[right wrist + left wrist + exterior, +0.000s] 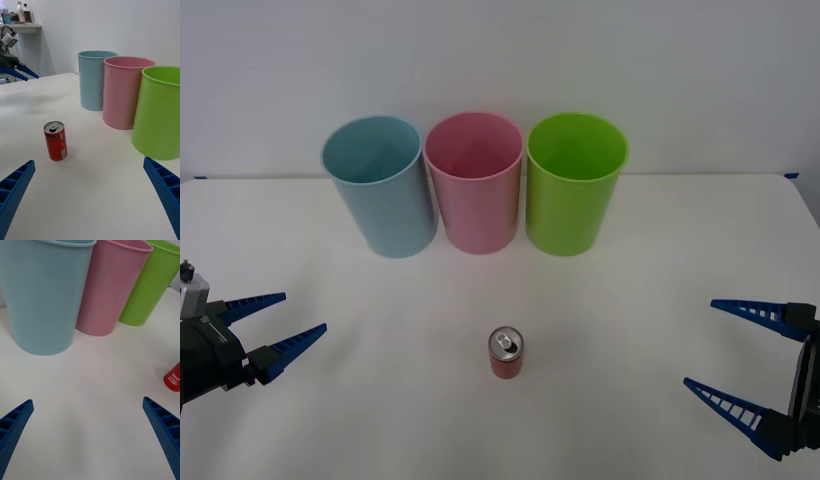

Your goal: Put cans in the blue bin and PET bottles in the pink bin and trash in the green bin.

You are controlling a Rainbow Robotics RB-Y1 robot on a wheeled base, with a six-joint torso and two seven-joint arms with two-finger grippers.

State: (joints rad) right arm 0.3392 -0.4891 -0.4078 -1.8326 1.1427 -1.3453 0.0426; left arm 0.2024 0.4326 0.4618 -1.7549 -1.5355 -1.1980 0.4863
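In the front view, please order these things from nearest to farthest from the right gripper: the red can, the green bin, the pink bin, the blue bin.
From the right gripper, open at the table's right edge:
1. The green bin and the red can are too close to call; the bin stands at the back, the can at the middle front.
2. The pink bin, middle of the row.
3. The blue bin, left end of the row.

A white bench stands against a plain white wall. A wall shelf holds several bottles.
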